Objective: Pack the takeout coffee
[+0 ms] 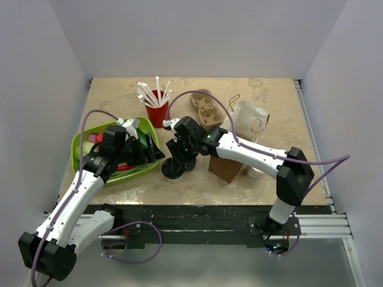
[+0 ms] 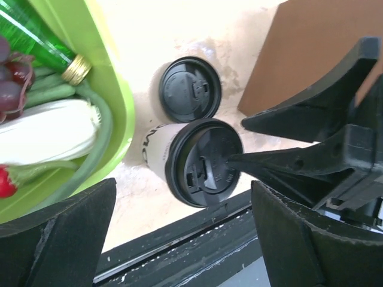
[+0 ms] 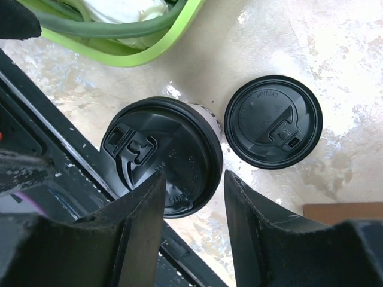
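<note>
The takeout coffee (image 2: 203, 161) is a white paper cup with a black sip lid (image 3: 161, 155), near the table's front edge (image 1: 172, 170). My right gripper (image 3: 194, 179) hangs over it with its jaws part open. One finger (image 2: 263, 160) hovers above the lid's top and the other stands clear of the cup on the side of the second lid. My left gripper (image 2: 182, 197) is wide open just left of the cup (image 1: 152, 152), with nothing between its fingers. A second black lid (image 3: 273, 121) lies close beside the cup; no cup is under it.
A green basket (image 1: 81, 146) of vegetables sits at the left, close to the cup. A brown paper bag (image 1: 227, 166) stands right of it, a white bag (image 1: 250, 122) behind. A cardboard cup carrier (image 1: 203, 110) and a red cup of straws (image 1: 157, 106) are at the back.
</note>
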`<state>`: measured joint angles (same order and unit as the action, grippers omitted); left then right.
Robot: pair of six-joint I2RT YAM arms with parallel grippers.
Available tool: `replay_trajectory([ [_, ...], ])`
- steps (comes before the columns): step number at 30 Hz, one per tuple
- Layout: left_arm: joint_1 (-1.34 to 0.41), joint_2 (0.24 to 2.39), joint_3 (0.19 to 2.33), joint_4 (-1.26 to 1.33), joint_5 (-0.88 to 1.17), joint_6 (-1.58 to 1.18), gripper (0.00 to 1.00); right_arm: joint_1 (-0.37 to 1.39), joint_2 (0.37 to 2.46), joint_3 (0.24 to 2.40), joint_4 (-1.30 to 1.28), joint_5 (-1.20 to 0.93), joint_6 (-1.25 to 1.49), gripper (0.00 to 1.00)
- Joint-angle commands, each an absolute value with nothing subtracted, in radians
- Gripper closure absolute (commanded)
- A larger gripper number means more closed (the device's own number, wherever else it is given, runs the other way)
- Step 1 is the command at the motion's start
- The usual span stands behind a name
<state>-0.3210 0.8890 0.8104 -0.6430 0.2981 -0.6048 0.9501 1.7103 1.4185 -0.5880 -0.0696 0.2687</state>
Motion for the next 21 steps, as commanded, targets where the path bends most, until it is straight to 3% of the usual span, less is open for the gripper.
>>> replay_trajectory([
  [1, -0.318, 0.905, 0.845, -0.663, 0.264, -0.597, 0.05, 0.950, 1.700, 1.497, -0.620, -0.029, 0.239, 0.53],
  [6, -0.319, 0.962, 0.885, -0.742, 0.219, -0.624, 0.14, 0.950, 1.573, 1.517, -0.597, 0.032, 0.279, 0.48],
  [8, -0.324, 0.962, 0.887, -0.736, 0.230, -0.632, 0.15, 0.950, 1.514, 1.502, -0.577, 0.115, 0.328, 0.47],
  [11, -0.333, 0.980, 0.885, -0.723, 0.261, -0.634, 0.16, 0.946, 1.393, 1.474, -0.543, 0.319, 0.376, 0.38],
  [14, -0.363, 1.017, 0.887, -0.710, 0.265, -0.641, 0.16, 0.939, 1.272, 1.428, -0.485, 0.484, 0.373, 0.15],
  [15, -0.373, 1.037, 0.888, -0.704, 0.262, -0.644, 0.16, 0.933, 1.240, 1.413, -0.438, 0.511, 0.358, 0.02],
  [21, -0.466, 1.121, 0.934, -0.712, 0.180, -0.661, 0.21, 0.870, 1.098, 1.403, -0.440, 0.730, 0.322, 0.02],
])
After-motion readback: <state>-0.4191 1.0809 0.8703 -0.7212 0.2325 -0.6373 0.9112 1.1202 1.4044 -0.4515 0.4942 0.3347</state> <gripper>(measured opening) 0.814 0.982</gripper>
